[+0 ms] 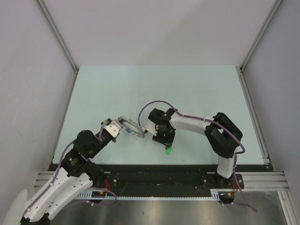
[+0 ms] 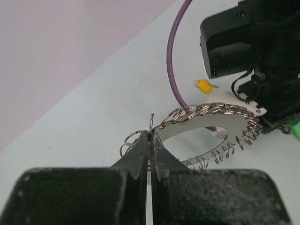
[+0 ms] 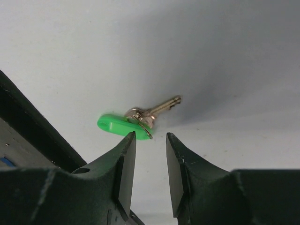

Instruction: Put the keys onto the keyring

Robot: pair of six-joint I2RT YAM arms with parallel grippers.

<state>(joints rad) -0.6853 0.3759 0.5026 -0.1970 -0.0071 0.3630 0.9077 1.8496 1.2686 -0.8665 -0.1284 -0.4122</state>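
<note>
The keyring (image 2: pixel 211 108) is a grey loop of many small metal rings, hanging between the two arms (image 1: pixel 132 127). My left gripper (image 2: pixel 150 135) is shut on one ring at the keyring's near end, seen from above at the left gripper (image 1: pixel 117 125). One of the keys, green-headed (image 3: pixel 119 125) with a metal shaft, lies flat on the table (image 1: pixel 168 150). My right gripper (image 3: pixel 151 137) stands open just short of it, with nothing between its fingers. A yellow-headed key (image 2: pixel 204 86) lies on the table beyond the keyring.
The right arm's black wrist (image 2: pixel 253 47) and its purple cable (image 2: pixel 173 61) sit close behind the keyring. The pale table (image 1: pixel 154 89) stretches back to grey walls. A black rail (image 1: pixel 154 176) runs along the near edge.
</note>
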